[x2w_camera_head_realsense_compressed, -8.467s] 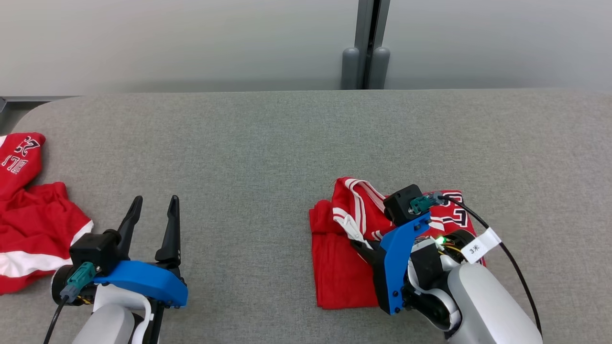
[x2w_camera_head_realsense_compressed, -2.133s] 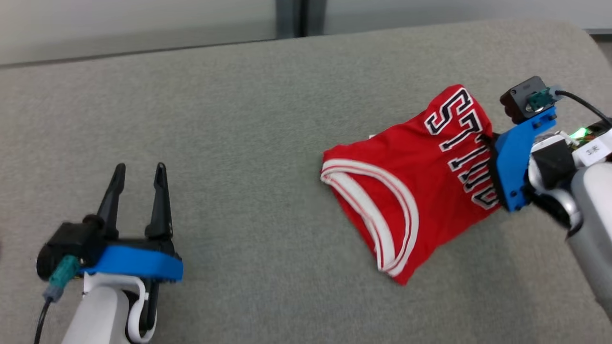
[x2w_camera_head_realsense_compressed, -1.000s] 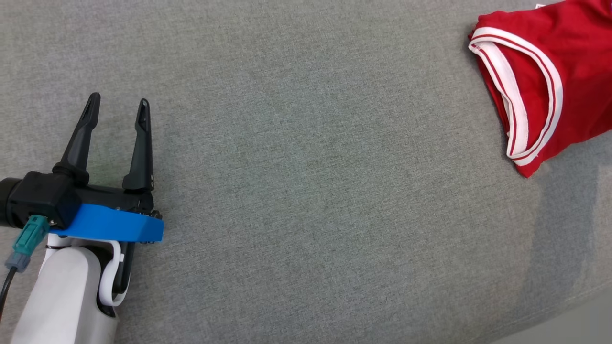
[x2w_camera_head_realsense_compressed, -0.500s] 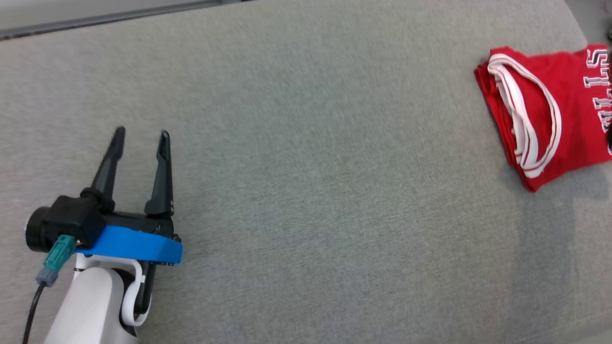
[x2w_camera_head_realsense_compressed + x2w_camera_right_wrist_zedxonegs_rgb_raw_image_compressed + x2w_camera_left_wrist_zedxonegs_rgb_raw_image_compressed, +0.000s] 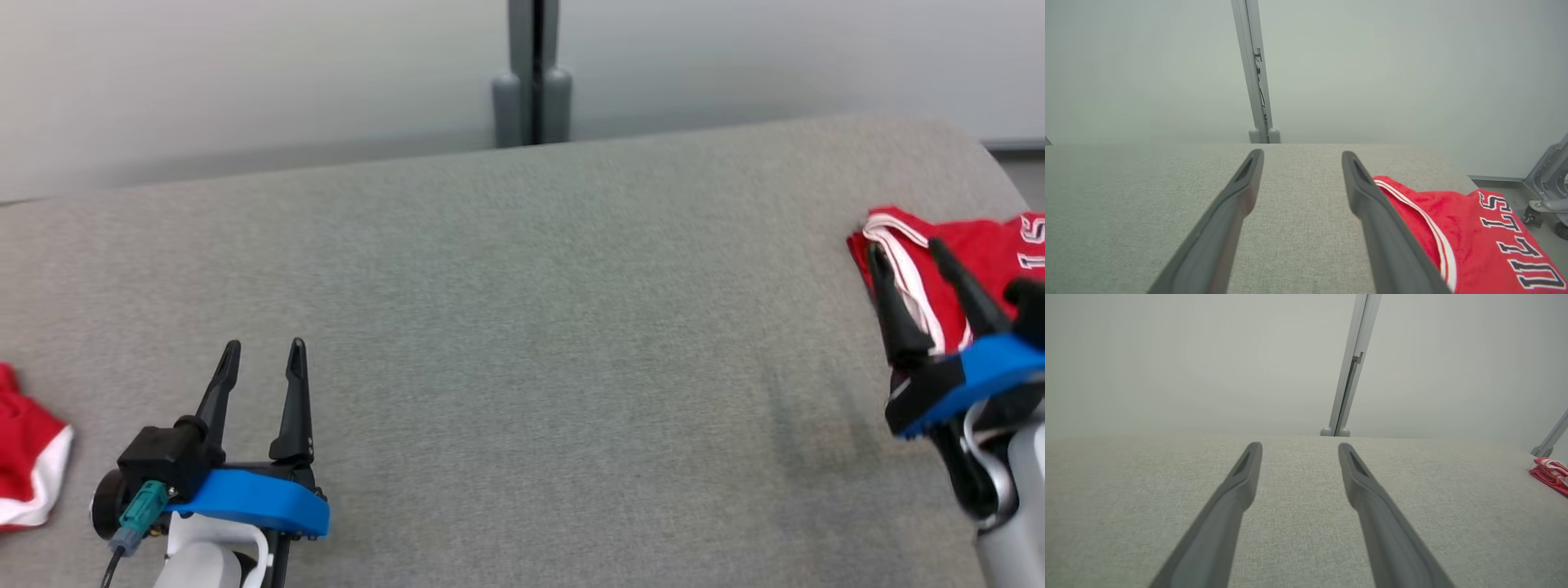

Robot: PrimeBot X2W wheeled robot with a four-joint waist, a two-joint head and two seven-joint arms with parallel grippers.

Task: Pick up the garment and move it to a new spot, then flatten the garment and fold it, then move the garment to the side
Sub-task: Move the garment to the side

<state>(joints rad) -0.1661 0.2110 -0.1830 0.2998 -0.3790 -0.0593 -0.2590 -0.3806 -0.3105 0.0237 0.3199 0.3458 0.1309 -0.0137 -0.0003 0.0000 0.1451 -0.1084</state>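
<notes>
The garment (image 5: 984, 237), a red jersey with white trim and dark lettering, lies folded at the right end of the grey table (image 5: 522, 286). My right gripper (image 5: 904, 247) stands open by the garment's left edge. In the right wrist view the garment (image 5: 1474, 228) lies just right of the gripper (image 5: 1302, 153), with only bare table between the fingers. My left gripper (image 5: 264, 347) rests open and empty at the lower left. The left wrist view has that gripper (image 5: 1299, 447) over bare table, and the garment (image 5: 1549, 475) is far off to the right.
Another red and white garment (image 5: 24, 457) lies at the table's far left edge. A grey post (image 5: 532, 73) stands against the wall behind the table. The table's rounded right corner is close to the folded garment. A metal frame (image 5: 1549, 175) stands on the floor beyond it.
The right gripper has opened and let go of the garment, which now lies on the table's right end. The head camera has swung about. The left gripper stays open.
</notes>
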